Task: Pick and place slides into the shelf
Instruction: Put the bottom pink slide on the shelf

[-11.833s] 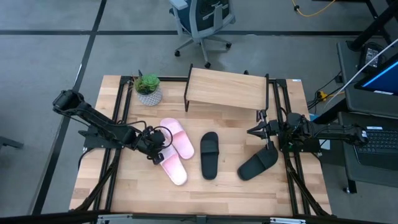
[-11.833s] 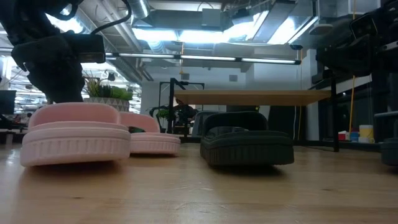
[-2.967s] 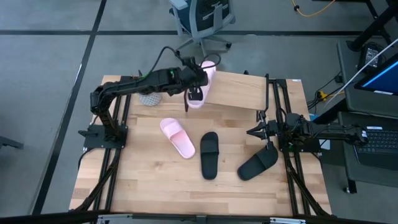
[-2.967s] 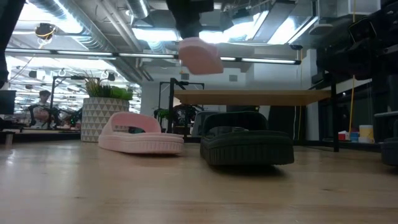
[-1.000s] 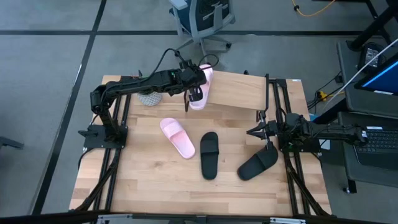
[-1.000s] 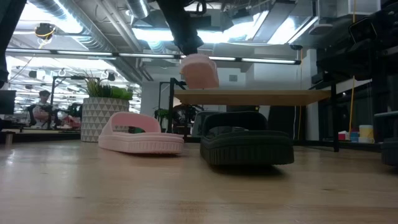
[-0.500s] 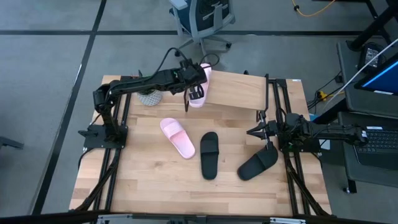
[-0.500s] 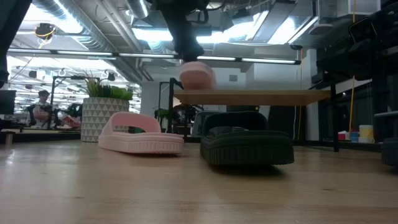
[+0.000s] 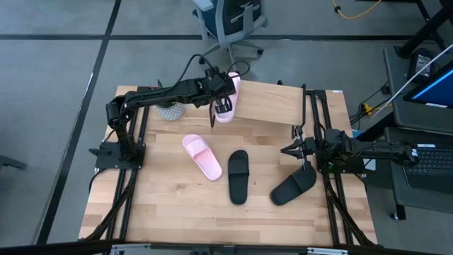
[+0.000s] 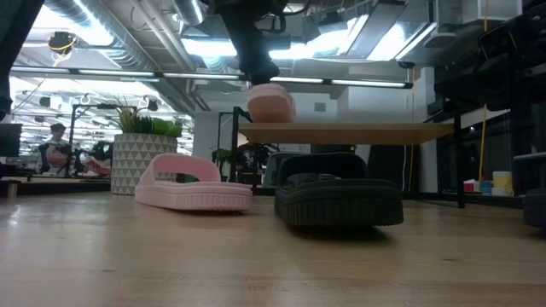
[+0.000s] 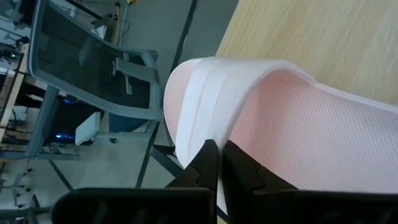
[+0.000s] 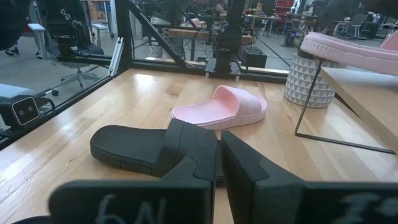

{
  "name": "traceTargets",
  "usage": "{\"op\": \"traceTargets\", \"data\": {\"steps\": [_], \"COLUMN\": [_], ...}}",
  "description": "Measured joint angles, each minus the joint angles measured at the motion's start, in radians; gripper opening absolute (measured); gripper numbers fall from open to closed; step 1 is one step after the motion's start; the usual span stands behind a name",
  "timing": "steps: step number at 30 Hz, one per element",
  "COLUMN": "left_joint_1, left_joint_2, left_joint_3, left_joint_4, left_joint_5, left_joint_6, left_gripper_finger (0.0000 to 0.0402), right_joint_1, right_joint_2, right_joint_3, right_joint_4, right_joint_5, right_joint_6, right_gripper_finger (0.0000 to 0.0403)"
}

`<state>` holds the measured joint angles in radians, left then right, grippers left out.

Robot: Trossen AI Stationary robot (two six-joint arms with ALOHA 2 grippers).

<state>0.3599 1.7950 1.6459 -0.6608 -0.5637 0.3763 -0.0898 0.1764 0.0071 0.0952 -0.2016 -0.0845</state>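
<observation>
The left end effector is clamped on a pink slide at the shelf top's left end, long axis crosswise to the plank. The right end effector, fingers together, waits beside a black slide.

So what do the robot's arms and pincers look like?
Both arms are black and jointed, with black cables looping beside them. Each ends in a pincer of two dark, blocky fingers: the left pincer has tapering tips, and the right pincer has pale hand-drawn marks on the block behind its fingers.
</observation>
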Motion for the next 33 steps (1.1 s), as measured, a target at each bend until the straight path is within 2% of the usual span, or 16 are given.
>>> {"op": "traceTargets", "data": {"steps": [33], "left_joint_1": [-0.001], "left_joint_2": [0.0], "left_joint_3": [-0.045], "left_joint_4": [-0.002], "left_joint_5": [0.0], "left_joint_6": [-0.007], "left_gripper_finger": [0.0], "right_joint_1": [0.0], "right_joint_2": [0.0], "right_joint_3": [0.0], "right_joint_4": [0.0], "right_joint_5": [0.0], "right_joint_6": [0.001], "right_gripper_finger": [0.0026]}}
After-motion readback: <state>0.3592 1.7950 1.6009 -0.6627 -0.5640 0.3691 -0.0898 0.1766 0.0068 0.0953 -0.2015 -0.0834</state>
